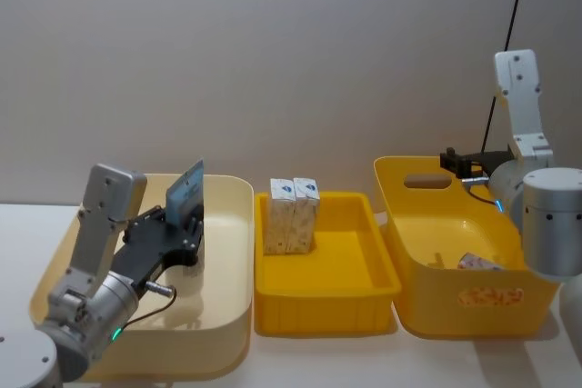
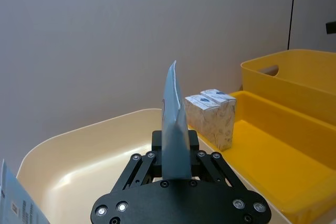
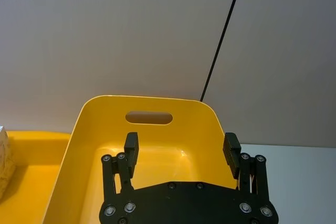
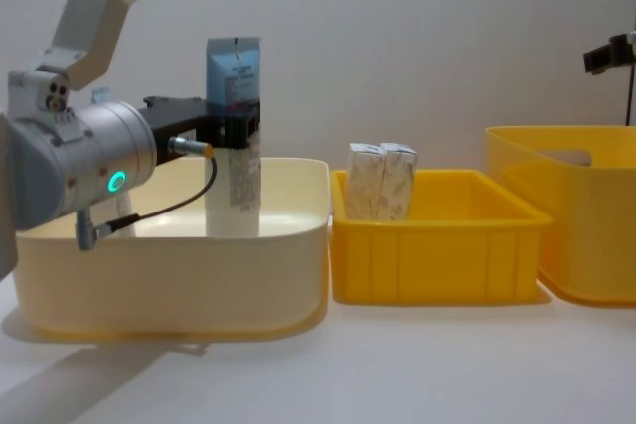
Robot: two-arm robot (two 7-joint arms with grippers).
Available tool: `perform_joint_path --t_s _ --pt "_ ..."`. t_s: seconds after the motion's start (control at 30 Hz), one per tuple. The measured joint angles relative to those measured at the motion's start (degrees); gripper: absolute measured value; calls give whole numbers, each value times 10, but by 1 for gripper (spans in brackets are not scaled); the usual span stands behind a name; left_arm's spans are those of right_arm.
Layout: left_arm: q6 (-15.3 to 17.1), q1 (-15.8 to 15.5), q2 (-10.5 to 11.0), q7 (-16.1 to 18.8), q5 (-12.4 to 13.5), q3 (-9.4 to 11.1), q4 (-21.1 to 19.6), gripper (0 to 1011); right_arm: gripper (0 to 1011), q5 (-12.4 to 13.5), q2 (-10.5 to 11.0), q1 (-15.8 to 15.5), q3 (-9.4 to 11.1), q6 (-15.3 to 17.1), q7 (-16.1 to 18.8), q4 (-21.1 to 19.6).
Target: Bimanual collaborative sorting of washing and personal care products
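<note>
One tube (image 4: 234, 76) in hand: left gripper (image 4: 238, 131) pinches it mid-body, jaws pressed onto its flat faces, over the cream tub (image 1: 227, 261). Long axis vertical, crimped end at 12, lower end at 6, down inside the tub. Can't tell if it touches the floor.

Two cartons (image 1: 293, 215) stand upright, side by side and touching, at the 11 o'clock corner of the tray (image 1: 327, 302). That's 3 o'clock from the tube. Another carton (image 1: 479, 263) lies in the bin (image 1: 455, 302), further out at 3.

Right gripper (image 3: 181, 145) hangs above that bin, jaws spread, nothing between them.

Key relation: the tube sits in the left jaws and well apart from the right arm, so left is the nearer arm by far. My guess at the next move: carry it toward 3 o'clock, or hand over mid-row. The tube sticks up well past the jaws, so watch for tilt, and for the lower end catching the tub rim on the way out.
</note>
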Motion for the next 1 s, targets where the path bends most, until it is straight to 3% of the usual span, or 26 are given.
perform_joint_path --t_s 0.43,1.0 --pt "-19 6 -13 4 -17 -29 -36 264 1001 -3 3 3 -9 -7 15 3" --pt "-59 -5 -47 -13 -74 -77 -83 264 1001 7 29 -5 -39 -34 116 -24"
